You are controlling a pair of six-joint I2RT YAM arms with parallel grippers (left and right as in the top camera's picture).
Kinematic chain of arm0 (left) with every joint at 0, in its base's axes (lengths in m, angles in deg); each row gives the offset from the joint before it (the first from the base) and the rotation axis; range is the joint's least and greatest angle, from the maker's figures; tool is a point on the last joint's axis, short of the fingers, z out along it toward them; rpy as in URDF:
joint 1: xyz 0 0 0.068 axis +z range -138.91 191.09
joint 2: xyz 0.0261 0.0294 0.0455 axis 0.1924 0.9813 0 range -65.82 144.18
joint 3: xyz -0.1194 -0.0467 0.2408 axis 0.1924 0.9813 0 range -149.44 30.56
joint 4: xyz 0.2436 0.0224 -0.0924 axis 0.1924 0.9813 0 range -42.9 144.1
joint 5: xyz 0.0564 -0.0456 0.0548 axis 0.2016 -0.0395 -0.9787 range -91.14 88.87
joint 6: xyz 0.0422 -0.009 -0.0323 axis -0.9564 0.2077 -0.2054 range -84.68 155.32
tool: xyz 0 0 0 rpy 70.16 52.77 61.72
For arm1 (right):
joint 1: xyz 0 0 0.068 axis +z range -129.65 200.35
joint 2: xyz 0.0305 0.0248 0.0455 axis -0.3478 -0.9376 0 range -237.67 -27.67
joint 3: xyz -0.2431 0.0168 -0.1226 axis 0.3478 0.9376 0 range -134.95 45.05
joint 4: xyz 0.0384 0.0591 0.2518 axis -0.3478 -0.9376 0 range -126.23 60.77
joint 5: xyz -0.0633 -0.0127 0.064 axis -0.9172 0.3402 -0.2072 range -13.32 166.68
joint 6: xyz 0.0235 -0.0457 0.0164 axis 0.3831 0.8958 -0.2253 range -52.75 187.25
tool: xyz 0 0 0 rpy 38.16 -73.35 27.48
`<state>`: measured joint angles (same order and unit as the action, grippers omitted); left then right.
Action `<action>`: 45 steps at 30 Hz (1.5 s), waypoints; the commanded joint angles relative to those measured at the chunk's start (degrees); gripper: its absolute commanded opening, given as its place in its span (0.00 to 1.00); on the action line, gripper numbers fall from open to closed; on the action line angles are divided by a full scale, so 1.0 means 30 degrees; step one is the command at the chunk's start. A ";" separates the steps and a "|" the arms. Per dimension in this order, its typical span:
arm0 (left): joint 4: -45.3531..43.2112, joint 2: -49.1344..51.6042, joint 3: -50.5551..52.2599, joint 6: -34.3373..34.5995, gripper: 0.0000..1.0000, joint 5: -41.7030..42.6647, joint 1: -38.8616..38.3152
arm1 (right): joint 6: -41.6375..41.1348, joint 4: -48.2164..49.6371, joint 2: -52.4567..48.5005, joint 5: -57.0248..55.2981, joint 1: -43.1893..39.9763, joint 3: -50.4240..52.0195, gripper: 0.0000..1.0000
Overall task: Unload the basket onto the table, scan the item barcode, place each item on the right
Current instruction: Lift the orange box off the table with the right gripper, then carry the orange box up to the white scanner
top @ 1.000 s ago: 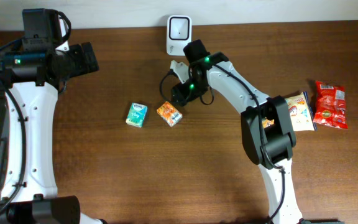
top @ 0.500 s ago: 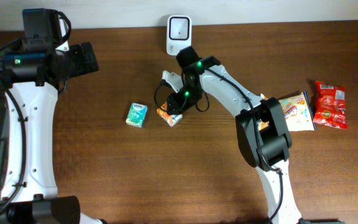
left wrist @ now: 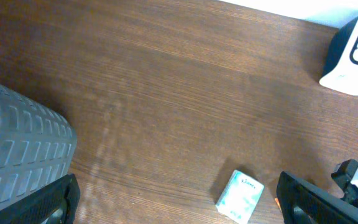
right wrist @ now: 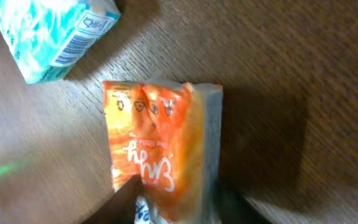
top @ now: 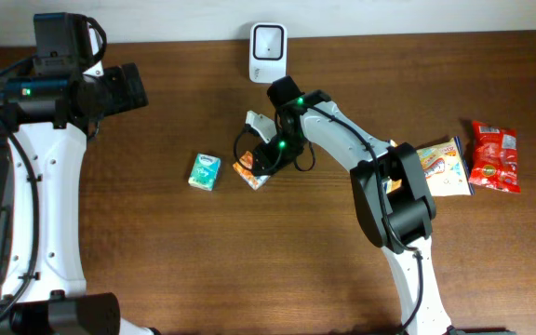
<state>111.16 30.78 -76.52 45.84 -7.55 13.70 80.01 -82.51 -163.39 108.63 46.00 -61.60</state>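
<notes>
An orange snack packet (top: 248,173) lies on the wooden table just below the white barcode scanner (top: 268,42). My right gripper (top: 264,158) has come down over it. In the right wrist view the two fingers press the packet's (right wrist: 160,137) sides, so the right gripper (right wrist: 179,190) is shut on it. A teal packet (top: 205,172) rests a little to the left and shows a barcode (right wrist: 73,46). My left gripper (top: 130,87) hangs open at the far left, high over the table, with nothing between its fingers (left wrist: 179,202).
A yellow-and-white packet (top: 445,167) and a red packet (top: 494,156) lie at the right edge, beside the right arm's base. A grey ribbed surface (left wrist: 17,149) fills the left of the left wrist view. The scanner (left wrist: 353,56) stands at the table's back edge.
My right gripper moved down and left from beside the scanner onto the orange packet and closed on it. The left arm has not moved.
</notes>
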 commanded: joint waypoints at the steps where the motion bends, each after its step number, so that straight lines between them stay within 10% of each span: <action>1: -0.0022 0.0044 0.0073 -0.0102 0.99 0.0000 0.0022 | 0.0109 0.0379 -0.0401 0.0204 -0.0109 -0.0721 0.49; 10: -0.0022 0.0044 0.0073 -0.0102 0.99 0.0000 0.0022 | 0.0102 0.0729 -0.0466 0.0138 0.0058 -0.0503 0.25; 25: -0.0022 0.0044 0.0073 -0.0102 0.99 0.0000 0.0022 | 0.0095 0.0117 -0.0474 0.0160 0.0073 0.0175 0.24; 30: -0.0022 0.0044 0.0073 -0.0102 0.99 0.0000 0.0022 | -0.0765 -0.0182 -0.0335 0.0648 -0.0044 0.0102 0.04; 45: -0.0022 0.0044 0.0073 -0.0102 0.99 0.0000 0.0022 | -0.1282 -0.5952 0.1253 1.8892 -0.4342 -0.3599 0.04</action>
<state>111.16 30.78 -76.52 45.84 -7.55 13.70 77.30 -100.04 -162.17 147.64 34.63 -71.32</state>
